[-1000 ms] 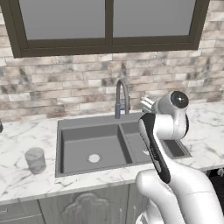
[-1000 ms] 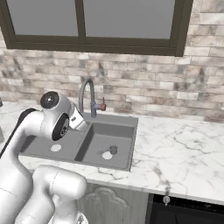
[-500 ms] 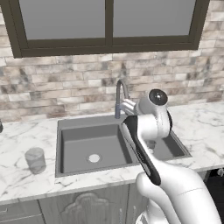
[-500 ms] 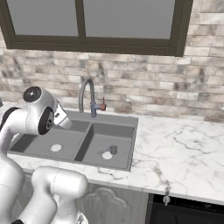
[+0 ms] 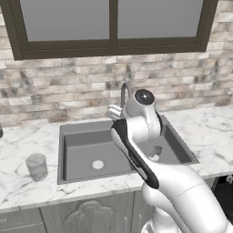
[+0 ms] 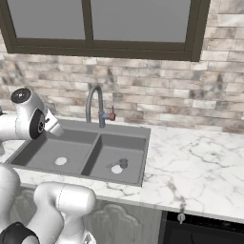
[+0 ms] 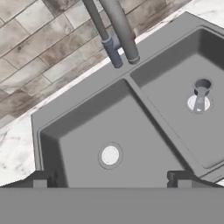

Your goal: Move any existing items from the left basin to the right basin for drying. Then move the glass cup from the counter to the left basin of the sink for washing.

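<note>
With the tiny glass (image 7: 201,96) already standing by the drain of the right basin (image 7: 175,74), the wide-open, empty pincer (image 7: 111,178) over the left basin (image 7: 78,144) should swing to the tumbler (image 5: 37,166) near the desk's (image 5: 18,191) left front edge and descend squarely around it.

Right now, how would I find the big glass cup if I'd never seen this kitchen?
Find the dark grey double sink under the window. On the white marble counter to its left stands the glass cup, alone. It's wide and straight-sided, unlike the tiny glass in the right basin.
</note>
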